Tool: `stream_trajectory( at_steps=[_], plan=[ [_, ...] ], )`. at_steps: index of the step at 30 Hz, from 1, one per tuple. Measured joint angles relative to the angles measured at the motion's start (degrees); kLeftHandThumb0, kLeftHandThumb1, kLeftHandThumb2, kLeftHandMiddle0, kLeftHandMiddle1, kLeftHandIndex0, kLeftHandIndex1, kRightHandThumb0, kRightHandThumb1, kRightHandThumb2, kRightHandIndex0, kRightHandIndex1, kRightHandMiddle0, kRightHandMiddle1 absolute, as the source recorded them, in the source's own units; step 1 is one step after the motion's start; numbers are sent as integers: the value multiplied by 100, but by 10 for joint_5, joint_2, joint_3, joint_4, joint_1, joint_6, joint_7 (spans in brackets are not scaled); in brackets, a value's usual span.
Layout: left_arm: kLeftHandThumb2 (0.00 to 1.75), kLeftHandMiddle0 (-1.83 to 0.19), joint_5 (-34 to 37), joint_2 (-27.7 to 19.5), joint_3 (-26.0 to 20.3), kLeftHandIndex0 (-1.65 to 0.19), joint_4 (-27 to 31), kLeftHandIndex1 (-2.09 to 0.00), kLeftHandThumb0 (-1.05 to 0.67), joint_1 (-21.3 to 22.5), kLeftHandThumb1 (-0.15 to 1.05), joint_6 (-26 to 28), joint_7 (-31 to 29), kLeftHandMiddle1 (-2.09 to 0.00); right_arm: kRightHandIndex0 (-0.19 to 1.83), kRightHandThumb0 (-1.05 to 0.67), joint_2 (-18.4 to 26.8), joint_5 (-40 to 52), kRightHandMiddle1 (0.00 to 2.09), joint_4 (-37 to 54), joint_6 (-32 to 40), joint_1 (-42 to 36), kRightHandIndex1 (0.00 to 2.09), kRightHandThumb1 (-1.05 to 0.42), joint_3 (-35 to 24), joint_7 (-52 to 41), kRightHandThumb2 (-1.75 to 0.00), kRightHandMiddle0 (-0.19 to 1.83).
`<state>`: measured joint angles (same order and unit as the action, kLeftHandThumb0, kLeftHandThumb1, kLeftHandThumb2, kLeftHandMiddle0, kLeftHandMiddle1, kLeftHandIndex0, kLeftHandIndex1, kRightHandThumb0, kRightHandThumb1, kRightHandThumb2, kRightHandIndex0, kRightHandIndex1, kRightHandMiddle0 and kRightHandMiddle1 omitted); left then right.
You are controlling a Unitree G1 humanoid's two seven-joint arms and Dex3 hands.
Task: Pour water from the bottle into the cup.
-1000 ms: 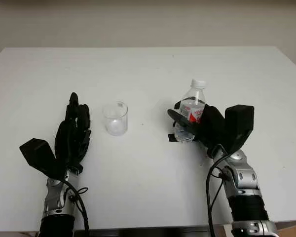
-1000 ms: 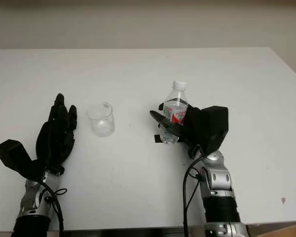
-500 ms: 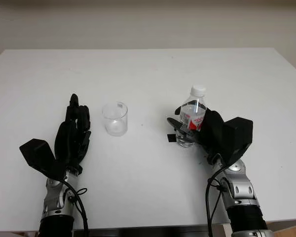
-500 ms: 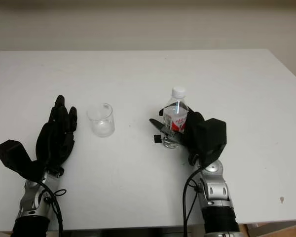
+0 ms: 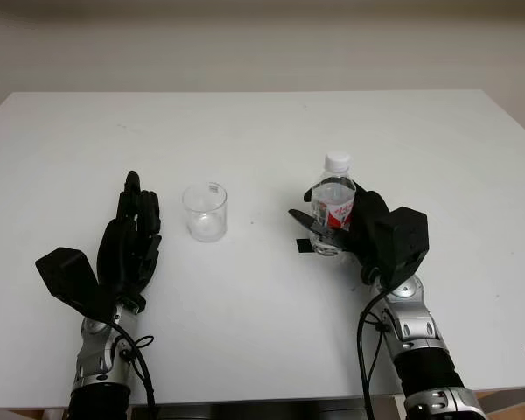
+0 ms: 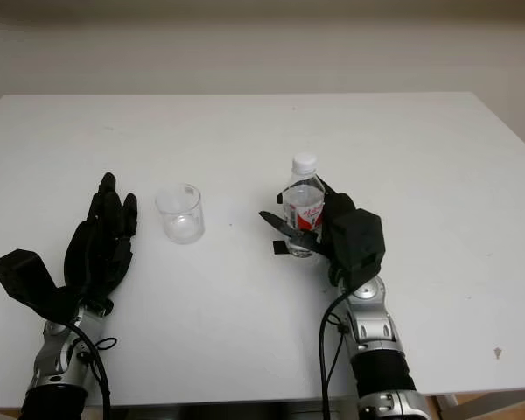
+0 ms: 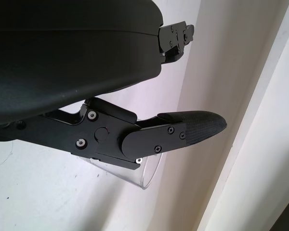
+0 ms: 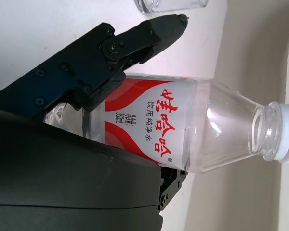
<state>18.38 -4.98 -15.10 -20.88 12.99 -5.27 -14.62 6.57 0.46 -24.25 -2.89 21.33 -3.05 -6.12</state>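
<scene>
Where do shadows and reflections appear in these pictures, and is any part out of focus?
Left eye view: soft, even light, faint shadows beside the cup and the bottle. Right wrist view: bottle label sharp, highlights on the clear neck, right robot hand closed around it. Left wrist view: the shell of the open left robot hand is very dark, the background is soft.

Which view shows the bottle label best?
Right wrist view: the bottle is close, its red-and-white label readable, with the right hand around it. Both eye views show it small, upright, label partly behind fingers.
</scene>
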Motion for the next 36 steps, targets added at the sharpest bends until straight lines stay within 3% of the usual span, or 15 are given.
stream_trajectory(
  at_steps=[3, 5, 8, 14, 15, 17, 18, 19, 20, 21, 23, 28, 36],
  plan=[
    [54, 16, 0, -2, 0, 18, 0, -5, -69, -1, 105, -1, -2, -5, 135, -26, 0, 19, 209, 4, 31, 6, 209, -105, -5, -17, -29, 80],
    [54, 16, 0, -3, 0, 18, -1, -5, -70, -1, 105, -2, -4, -5, 104, -29, 3, 23, 209, 5, 39, 8, 209, -105, -5, -28, -21, 63],
    [53, 15, 0, -4, 0, 17, -1, -6, -70, -1, 105, 0, -5, -5, 74, -34, 8, 29, 209, 6, 51, 9, 209, -105, -5, -42, -12, 45],
    [52, 15, 0, -6, 0, 17, -2, -6, -69, 0, 105, 2, -6, -6, 65, -43, 10, 33, 209, 17, 77, 10, 209, -102, -7, -49, -6, 38],
    [52, 15, 0, -6, 0, 17, -3, -5, -69, 0, 105, 1, -7, -5, 55, -46, 11, 33, 209, 18, 79, 10, 209, -101, -7, -49, -5, 30],
    [52, 16, 1, -8, -1, 18, -5, -5, -69, 2, 105, 0, -9, -5, 5, -53, 13, 31, 209, 22, 82, 9, 209, -98, -5, -53, -5, -4],
    [52, 15, 1, -8, -2, 18, -6, -5, -70, 2, 105, 0, -10, -5, -7, -58, 17, 25, 194, 24, 79, 8, 188, -97, 1, -58, -5, -11],
    [52, 15, 1, -8, -2, 17, -7, -5, -69, 3, 105, -1, -11, -5, -13, -61, 24, 16, 167, 25, 76, 5, 153, -96, 8, -65, -5, -15],
    [52, 15, 1, -8, -2, 18, -8, -5, -69, 4, 105, -1, -11, -5, -13, -66, 31, 8, 112, 26, 75, 1, 93, -93, 16, -74, -5, -16],
    [52, 15, 1, -9, -2, 18, -8, -5, -69, 4, 105, -1, -11, -5, -12, -69, 38, 5, 80, 27, 72, -8, 60, -92, 22, -86, -5, -16],
    [52, 15, 0, -12, -2, 18, -9, -5, -70, 4, 105, -1, -11, -5, -17, -71, 49, 4, 39, 34, 68, -12, 19, -90, 26, -107, -5, -17],
    [52, 15, 1, -14, -2, 18, -10, -5, -69, 4, 105, -4, -12, -5, -19, -80, 66, 1, 4, 38, 55, -16, 1, -89, 33, -137, -5, -19],
    [53, 16, 1, -15, -3, 19, -13, -5, -69, 5, 105, -7, -16, -5, -19, -88, 73, 14, 0, 19, 0, -32, 0, -89, 30, -161, -5, -19]
  ],
)
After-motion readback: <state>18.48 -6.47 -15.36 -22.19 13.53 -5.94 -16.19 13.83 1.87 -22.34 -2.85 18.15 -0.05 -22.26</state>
